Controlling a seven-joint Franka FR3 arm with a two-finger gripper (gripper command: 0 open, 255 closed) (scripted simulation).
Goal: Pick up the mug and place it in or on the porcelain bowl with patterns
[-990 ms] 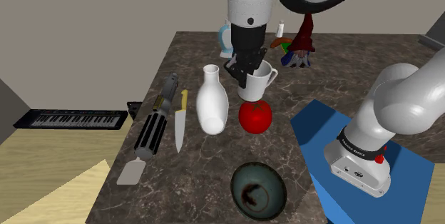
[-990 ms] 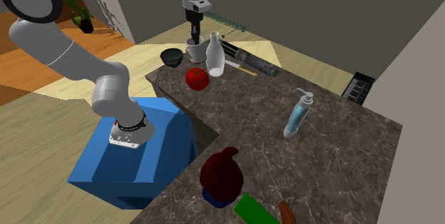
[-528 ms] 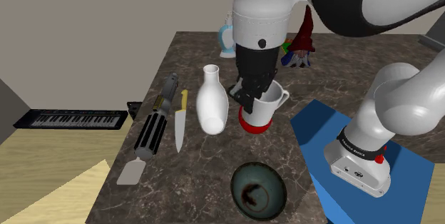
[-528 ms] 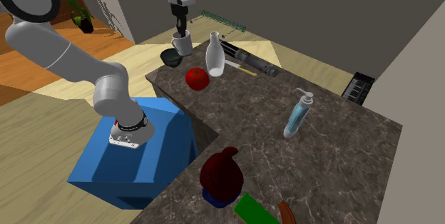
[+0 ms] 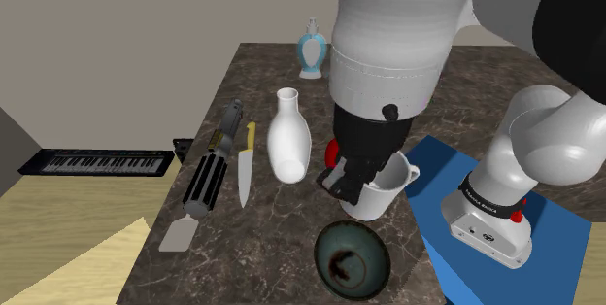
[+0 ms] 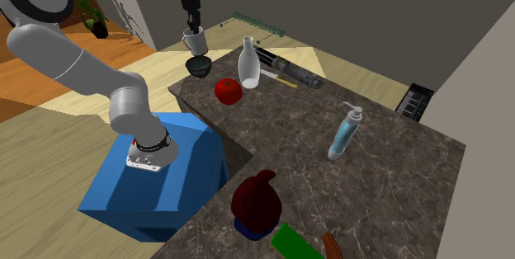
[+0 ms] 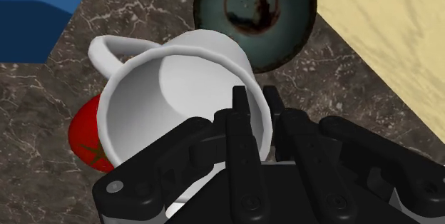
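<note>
A white mug [image 5: 388, 185] with a handle hangs in the air, with my gripper [image 5: 352, 182] shut on its rim. In the wrist view one finger [image 7: 241, 115] sits inside the mug [image 7: 178, 87] and the other outside its wall. The dark greenish bowl [image 5: 352, 257] with a brown-patterned inside lies on the marble counter, just in front of and below the mug in the shoulder view. In the second exterior view the mug [image 6: 196, 43] hangs above the bowl [image 6: 198, 67]. The bowl [image 7: 257, 16] lies just past the mug's rim.
A red tomato [image 7: 85, 137] lies on the counter behind the mug in the shoulder view. A white vase [image 5: 289, 136], a knife [image 5: 246, 162], a dark spatula [image 5: 204, 182] and a soap dispenser [image 5: 311, 49] stand on the counter. My blue stand [image 5: 505, 254] adjoins the counter. A gnome figure [image 6: 256, 204] sits at the far end.
The arm has carried the mug from above the tomato toward the bowl, nearer the counter's front edge in the shoulder view. The grip stayed shut on it.
</note>
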